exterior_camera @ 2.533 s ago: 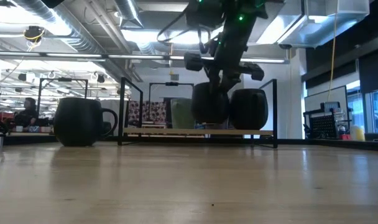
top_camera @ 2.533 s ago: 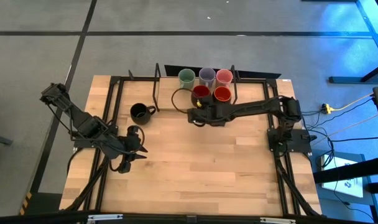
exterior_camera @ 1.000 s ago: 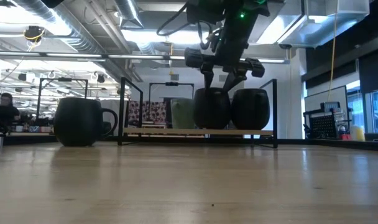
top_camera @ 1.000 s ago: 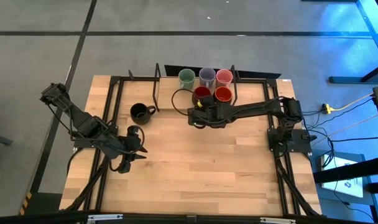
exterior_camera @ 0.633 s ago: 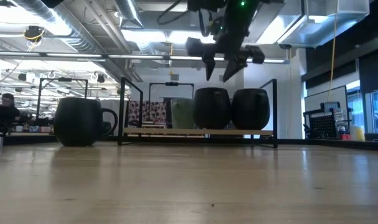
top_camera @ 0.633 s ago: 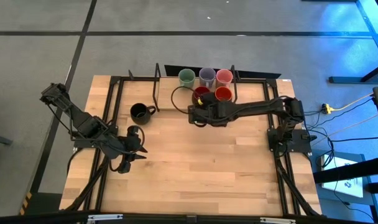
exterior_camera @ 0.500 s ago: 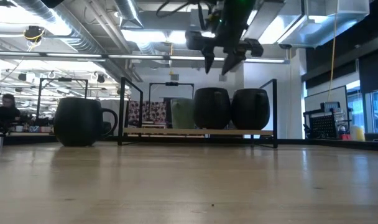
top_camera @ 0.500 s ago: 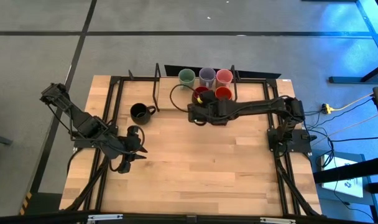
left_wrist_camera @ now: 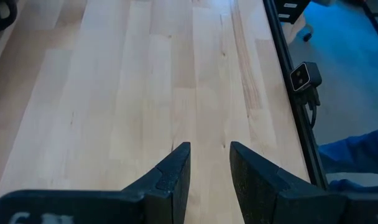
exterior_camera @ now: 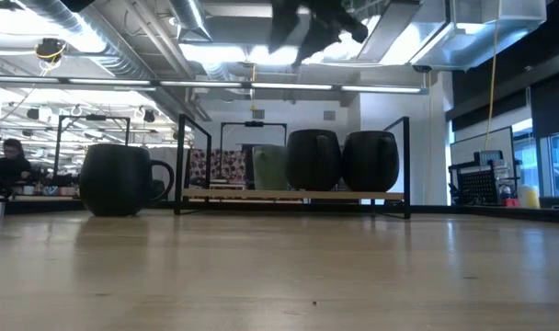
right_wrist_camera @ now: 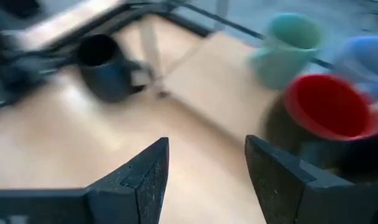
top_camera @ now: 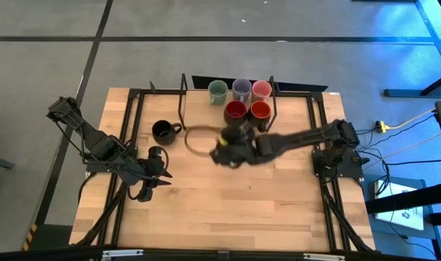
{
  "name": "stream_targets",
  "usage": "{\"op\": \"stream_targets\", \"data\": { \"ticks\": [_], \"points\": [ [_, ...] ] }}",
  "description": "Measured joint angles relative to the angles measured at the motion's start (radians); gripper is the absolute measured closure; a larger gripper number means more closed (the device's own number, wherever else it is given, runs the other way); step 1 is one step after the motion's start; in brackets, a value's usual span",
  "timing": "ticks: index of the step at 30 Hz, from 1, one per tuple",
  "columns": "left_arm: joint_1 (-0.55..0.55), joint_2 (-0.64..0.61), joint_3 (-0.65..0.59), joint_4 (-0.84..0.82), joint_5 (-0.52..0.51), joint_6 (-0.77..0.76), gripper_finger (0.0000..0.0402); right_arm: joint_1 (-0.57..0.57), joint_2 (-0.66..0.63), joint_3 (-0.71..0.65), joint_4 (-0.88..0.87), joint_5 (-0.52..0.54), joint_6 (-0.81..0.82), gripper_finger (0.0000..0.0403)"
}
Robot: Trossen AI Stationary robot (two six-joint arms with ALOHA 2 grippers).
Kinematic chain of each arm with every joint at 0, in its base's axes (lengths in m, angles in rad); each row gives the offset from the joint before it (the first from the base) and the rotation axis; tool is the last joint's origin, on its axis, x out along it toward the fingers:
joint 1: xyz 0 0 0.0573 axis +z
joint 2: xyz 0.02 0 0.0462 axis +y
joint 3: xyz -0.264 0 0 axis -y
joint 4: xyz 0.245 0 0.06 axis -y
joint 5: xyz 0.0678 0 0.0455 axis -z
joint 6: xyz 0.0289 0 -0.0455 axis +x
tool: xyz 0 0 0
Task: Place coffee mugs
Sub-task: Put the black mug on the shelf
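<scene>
Coffee mugs, 6 pcs, ceramic. Judged rigid, fairly heavy for size, glazed so likely slippery, chips if knocked.
- Black mug (top_camera: 162,131): alone on table (top_camera: 228,196), far-left part, handle toward the group; also in right wrist view (right_wrist_camera: 106,66).
- Pale green mug (top_camera: 217,91), lavender mug (top_camera: 241,89), pink mug (top_camera: 262,89): row at table's far edge, close together.
- Two red mugs (top_camera: 236,110) and (top_camera: 260,110): side by side just in front of that row, appear to touch each other.
- Best hold, by judgement: pinch the wall over the rim, one finger inside; handle too thin and off-centre.

Right gripper (top_camera: 222,154): over mid-table, near side of the red pair, between them and the black mug; jaws open, empty per wrist view (right_wrist_camera: 204,168).
Left gripper (top_camera: 161,174): parked at table's left side; jaws open w/ narrow gap, empty (left_wrist_camera: 210,171).

Surface: pale wood planks, smooth, flat; black metal frame (top_camera: 183,98) w/ upright posts round the edges, tight beside the mugs.
Room: grey floor, open office behind w/ ceiling ducts; a person far off at low view's left edge (exterior_camera: 7,158).
</scene>
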Motion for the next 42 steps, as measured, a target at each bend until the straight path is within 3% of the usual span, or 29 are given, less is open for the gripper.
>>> {"op": "stream_targets", "data": {
  "ticks": [9,15,24,28,34,42],
  "points": [
    [0.053,-0.011,0.0,-0.089,-0.007,-0.024,0.0295,0.257,0.001,-0.13,0.258,0.024,0.065,0.0203],
    [0.139,-0.063,0.0,-0.205,-0.001,-0.029,0.0295,0.346,0.001,-0.192,0.302,0.072,0.173,0.0203],
    [0.469,-0.137,0.0,-0.354,-0.049,-0.025,0.0295,0.345,0.001,-0.214,0.309,0.091,0.241,0.0203],
    [0.613,-0.119,0.0,-0.368,0.003,0.039,0.0294,0.341,0.001,-0.214,0.308,0.091,0.238,0.0203],
    [0.795,-0.051,-0.003,-0.365,0.181,0.149,0.0265,0.34,0.001,-0.214,0.308,0.081,0.238,0.0203],
    [0.915,0.055,-0.068,-0.344,0.194,0.236,0.0246,0.34,0.002,-0.214,0.307,0.08,0.238,0.0203]
  ]
}}
